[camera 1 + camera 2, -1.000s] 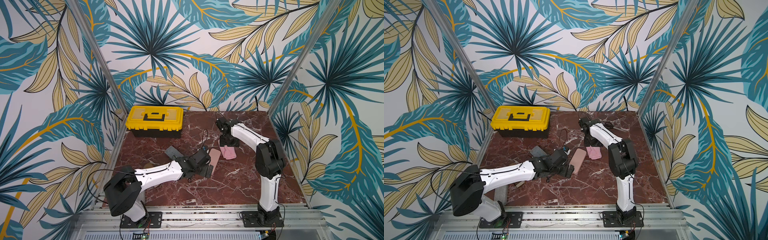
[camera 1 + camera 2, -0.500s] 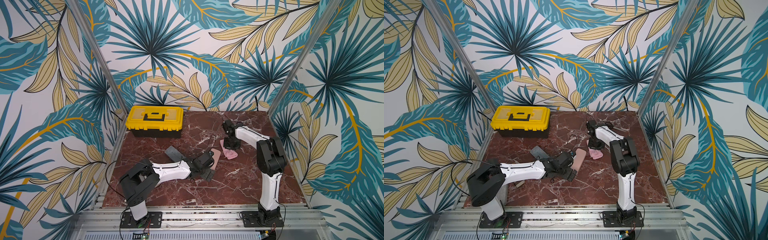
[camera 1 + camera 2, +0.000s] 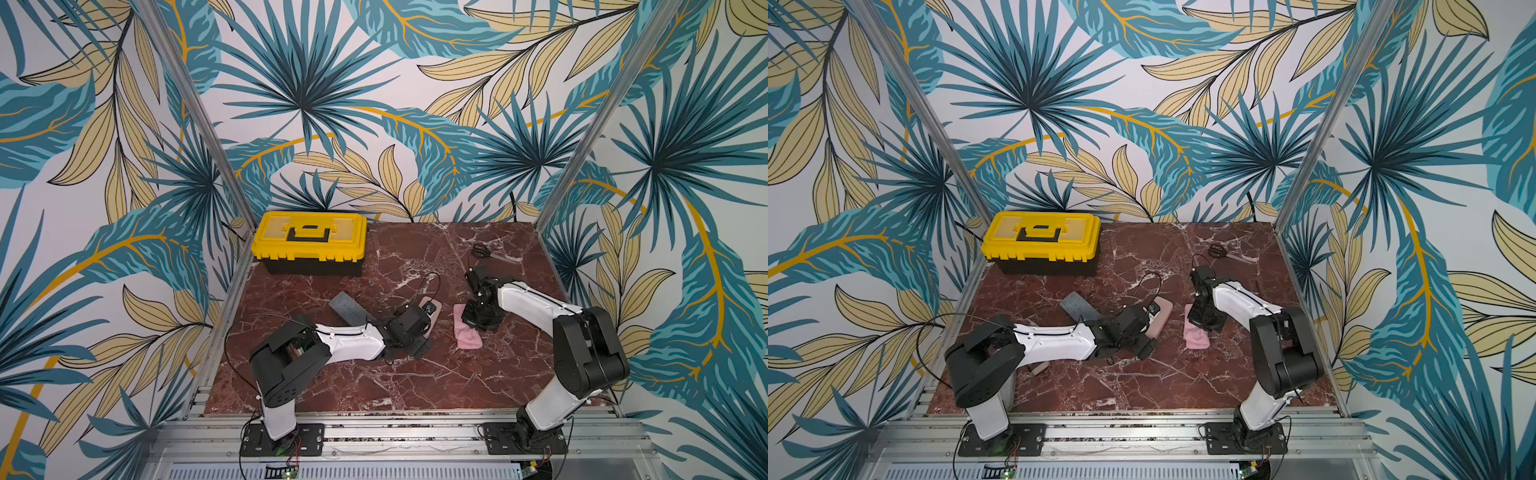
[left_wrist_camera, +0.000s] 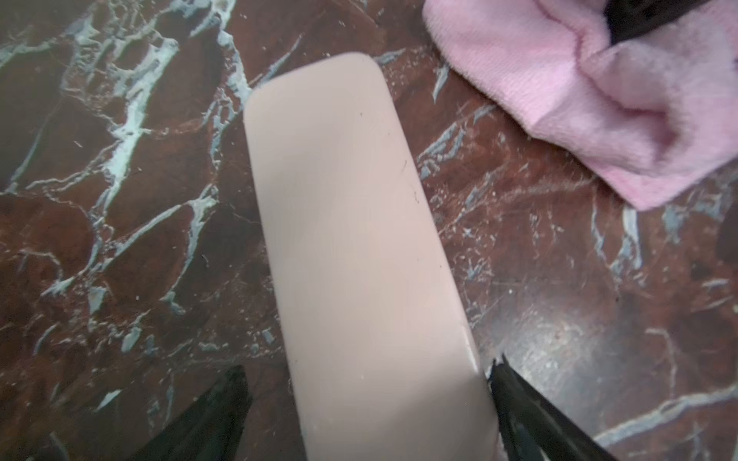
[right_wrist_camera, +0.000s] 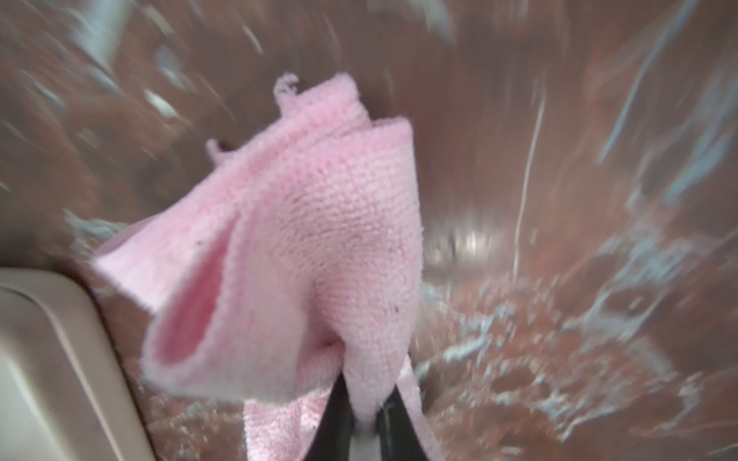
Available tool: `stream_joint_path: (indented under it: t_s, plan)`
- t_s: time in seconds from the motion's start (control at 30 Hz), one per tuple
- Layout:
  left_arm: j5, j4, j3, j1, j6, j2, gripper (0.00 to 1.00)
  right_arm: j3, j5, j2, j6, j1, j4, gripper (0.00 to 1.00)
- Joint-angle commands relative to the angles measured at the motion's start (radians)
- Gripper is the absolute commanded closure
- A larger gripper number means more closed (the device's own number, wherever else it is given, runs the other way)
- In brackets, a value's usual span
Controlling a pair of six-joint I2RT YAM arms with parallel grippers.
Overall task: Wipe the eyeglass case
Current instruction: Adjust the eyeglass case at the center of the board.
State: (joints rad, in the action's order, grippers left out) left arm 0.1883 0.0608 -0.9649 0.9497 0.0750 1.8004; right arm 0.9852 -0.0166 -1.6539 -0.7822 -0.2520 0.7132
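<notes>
The left hand (image 4: 367, 373) stands spread, its fingers (image 4: 215, 411) straddling the near end of the beige eyeglass case (image 4: 351, 239), which lies flat on the tabletop (image 4: 120, 239). Just beside the case, the right hand (image 5: 365, 393) pinches the pink cloth (image 5: 299, 239). Farther back, at the tabletop's rear left corner, stands a yellow toolbox (image 3: 309, 239).

Beige eyeglass case (image 4: 359, 239) lies flat on the marble table (image 4: 120, 199). Left gripper (image 4: 367, 365) straddles one end, jaws spread: one fingertip (image 4: 504, 379) touching, the other apart. Pink cloth (image 4: 599, 99) lies near the case, not touching it.
</notes>
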Motion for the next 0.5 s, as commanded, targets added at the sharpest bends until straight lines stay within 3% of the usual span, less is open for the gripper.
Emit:
stream_joint_path:
  t_s: [0.0, 0.1, 0.2, 0.33, 0.47]
  plan:
    - [-0.048, -0.064, 0.069, -0.035, -0.127, -0.038, 0.04, -0.089, 0.207, 0.034, -0.142, -0.006, -0.118, 0.78]
    - [-0.114, -0.068, 0.121, -0.083, -0.142, -0.089, 0.04, -0.072, 0.232, 0.089, -0.079, -0.007, -0.037, 0.59]
    - [-0.188, -0.085, 0.173, -0.106, -0.160, -0.145, 0.03, -0.043, 0.144, 0.171, -0.001, -0.006, 0.106, 0.39]
    - [-0.211, -0.045, 0.177, -0.106, -0.145, -0.177, 0.02, 0.018, -0.001, 0.233, 0.081, -0.006, 0.257, 0.33]
    - [-0.185, -0.035, 0.212, -0.106, -0.101, -0.234, 0.00, 0.093, -0.184, 0.214, 0.224, -0.009, 0.336, 0.34]
